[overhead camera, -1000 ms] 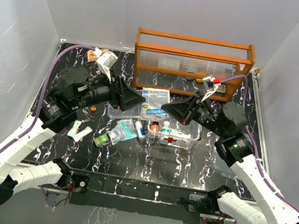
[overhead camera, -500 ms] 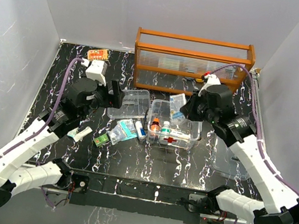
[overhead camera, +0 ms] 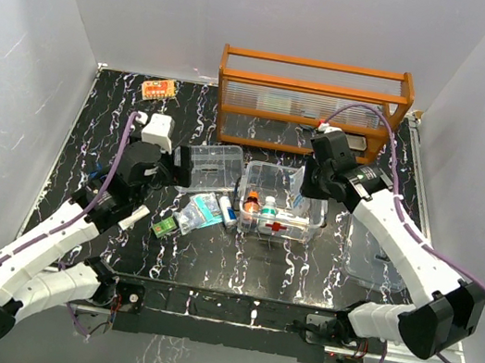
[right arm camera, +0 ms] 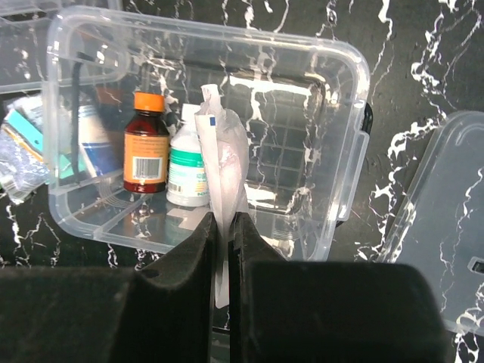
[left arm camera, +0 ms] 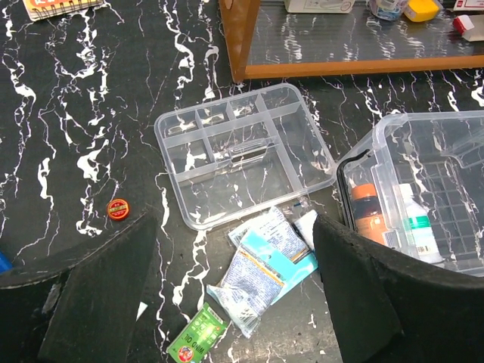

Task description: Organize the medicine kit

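The clear plastic rectangular box with the red cross on its side (overhead camera: 279,216) sits open at mid-table. Its clear divided tray (left arm camera: 242,151) lies empty just to its left and its clear lid (right arm camera: 446,219) lies flat to its right. I judge all three light, stiff and slick, so I would take them by a rim or wall, never a flat face. For the tray, the outer rim looks the safest hold.

My right gripper (right arm camera: 221,231) is pinched tight on a thin white sachet (right arm camera: 223,144) and hangs over the box. The sachet looks limp and weightless and will flop, so I grip it by one edge. Below it a brown bottle with an orange cap (right arm camera: 146,144) and a white bottle with a green label (right arm camera: 187,170) stand in the box.

My left gripper (left arm camera: 234,223) is spread wide and empty above the tray. Loose foil and blue sachets (left arm camera: 265,257) lie near it on the black marbled table (left arm camera: 91,136). The orange wooden rack (overhead camera: 311,100) stands behind.
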{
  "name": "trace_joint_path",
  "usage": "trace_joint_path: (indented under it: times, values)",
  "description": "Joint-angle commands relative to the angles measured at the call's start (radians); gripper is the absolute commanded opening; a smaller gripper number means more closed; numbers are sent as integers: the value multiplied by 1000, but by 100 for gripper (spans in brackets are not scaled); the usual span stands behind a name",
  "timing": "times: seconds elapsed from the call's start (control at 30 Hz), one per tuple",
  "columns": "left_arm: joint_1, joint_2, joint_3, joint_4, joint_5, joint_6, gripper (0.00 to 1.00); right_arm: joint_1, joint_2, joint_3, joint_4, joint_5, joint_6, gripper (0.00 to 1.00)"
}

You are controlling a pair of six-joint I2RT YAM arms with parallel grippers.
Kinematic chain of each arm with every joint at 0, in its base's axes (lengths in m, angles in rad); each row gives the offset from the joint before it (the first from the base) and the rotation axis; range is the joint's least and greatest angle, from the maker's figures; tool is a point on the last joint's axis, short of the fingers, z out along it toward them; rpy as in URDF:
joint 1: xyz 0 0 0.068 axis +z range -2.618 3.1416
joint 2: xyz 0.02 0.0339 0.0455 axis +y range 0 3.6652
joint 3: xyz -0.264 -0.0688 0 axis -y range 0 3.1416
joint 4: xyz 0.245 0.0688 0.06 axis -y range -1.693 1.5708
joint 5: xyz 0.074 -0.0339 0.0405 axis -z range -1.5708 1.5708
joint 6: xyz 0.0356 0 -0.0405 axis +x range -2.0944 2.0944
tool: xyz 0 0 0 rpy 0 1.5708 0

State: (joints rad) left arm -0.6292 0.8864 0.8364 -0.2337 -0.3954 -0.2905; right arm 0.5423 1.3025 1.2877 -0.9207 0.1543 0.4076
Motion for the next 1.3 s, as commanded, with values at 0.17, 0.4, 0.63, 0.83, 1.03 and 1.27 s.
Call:
trace_joint_path:
  times: [0.17,0.4,0.63,0.83,1.03,1.27]
  values:
    - [3,-48,-47,77,-42,20,84,18,62,33,-27,112,40,0]
    - [4,-32,-41,65,-37,24,84,42,177,55,-19,180,23,0]
    - [3,-35,-45,61,-45,30,84,97,287,117,-103,314,68,0]
    - [3,-35,-46,57,-54,31,84,127,365,134,-189,416,141,0]
    - [3,-33,-47,56,-56,31,84,130,368,96,-166,413,176,0]
    - [4,-24,-48,54,-58,31,85,130,410,61,-157,472,218,1]
